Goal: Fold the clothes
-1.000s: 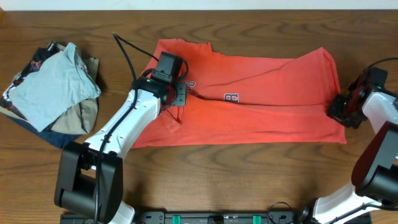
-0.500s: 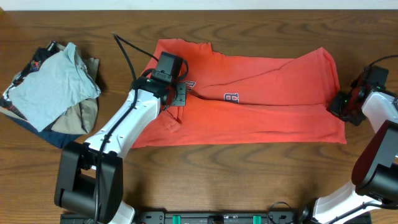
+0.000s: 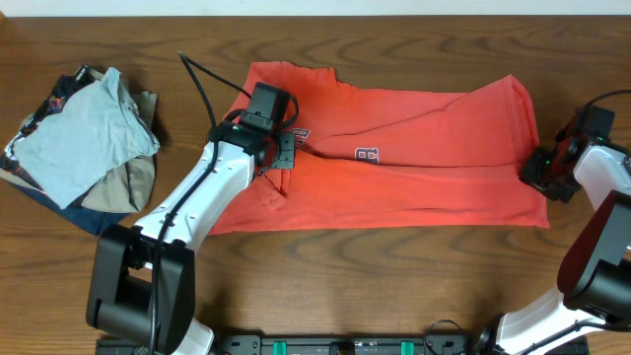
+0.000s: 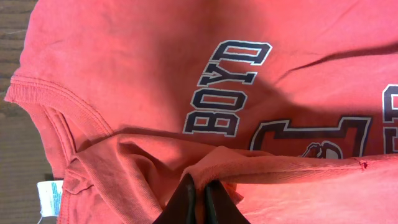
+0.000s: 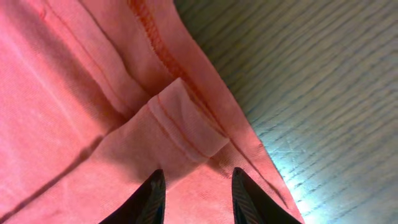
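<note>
The left tool (image 4: 198,198) is pinched shut on a raised fold of the clothes (image 3: 424,187), low in the centre of its wrist view, just below the printed lettering (image 4: 227,87). The right tool (image 5: 198,194) stands partly open, fingers (image 5: 152,196) apart over the shirt's hem at the overhead frame's right edge, clamping nothing. The shirt lies spread across mid-bench (image 3: 394,286); a heap of other garments (image 3: 84,143) sits apart at the left.

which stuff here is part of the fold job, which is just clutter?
In the job:
- red-orange T-shirt
- left hand, shut on a fold of it
- right hand, open over its hem corner

Lying about, heaped at the left of the table:
- light grey T-shirt
- tan garment
- dark navy garment
</note>
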Controlling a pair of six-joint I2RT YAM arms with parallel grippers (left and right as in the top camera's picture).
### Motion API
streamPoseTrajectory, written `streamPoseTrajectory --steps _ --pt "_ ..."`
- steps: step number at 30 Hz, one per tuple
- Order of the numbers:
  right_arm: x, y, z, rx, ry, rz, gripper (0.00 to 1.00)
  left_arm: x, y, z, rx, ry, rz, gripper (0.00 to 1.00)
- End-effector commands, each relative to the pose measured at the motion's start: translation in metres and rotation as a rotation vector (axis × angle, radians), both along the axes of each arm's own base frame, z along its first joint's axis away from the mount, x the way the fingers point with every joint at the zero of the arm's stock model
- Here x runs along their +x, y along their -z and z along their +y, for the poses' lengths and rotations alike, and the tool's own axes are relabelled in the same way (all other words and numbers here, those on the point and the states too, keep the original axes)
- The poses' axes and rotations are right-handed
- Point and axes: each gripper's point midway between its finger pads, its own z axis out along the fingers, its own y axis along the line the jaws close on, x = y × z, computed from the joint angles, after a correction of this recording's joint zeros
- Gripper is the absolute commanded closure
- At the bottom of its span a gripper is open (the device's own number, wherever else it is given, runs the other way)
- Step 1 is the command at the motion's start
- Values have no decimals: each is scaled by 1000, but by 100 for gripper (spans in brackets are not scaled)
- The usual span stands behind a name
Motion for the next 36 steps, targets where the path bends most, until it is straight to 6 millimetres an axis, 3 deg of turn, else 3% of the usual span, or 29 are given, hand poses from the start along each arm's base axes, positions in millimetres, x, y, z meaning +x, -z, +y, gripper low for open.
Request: streamPoseTrajectory --steps 1,12,19,26,28,29,36 --pt "2 2 -2 -16 37 -2 67 2 -4 3 7 -17 -10 93" --pt "9 0 -3 -21 58 -31 78 2 -4 3 7 -18 -9 93" --pt "10 0 -4 -24 58 -34 99 2 -4 3 7 -18 -9 93" --pt "6 1 -5 -29 61 -20 96 2 -4 3 7 -17 -9 93" --pt "4 1 -5 -29 64 -11 65 2 -4 3 7 -17 -9 93" --pt "4 1 -6 -34 73 -9 63 2 -4 3 7 -17 -9 93" --pt "8 -1 -12 -61 91 -28 69 0 -3 4 10 -18 -3 93"
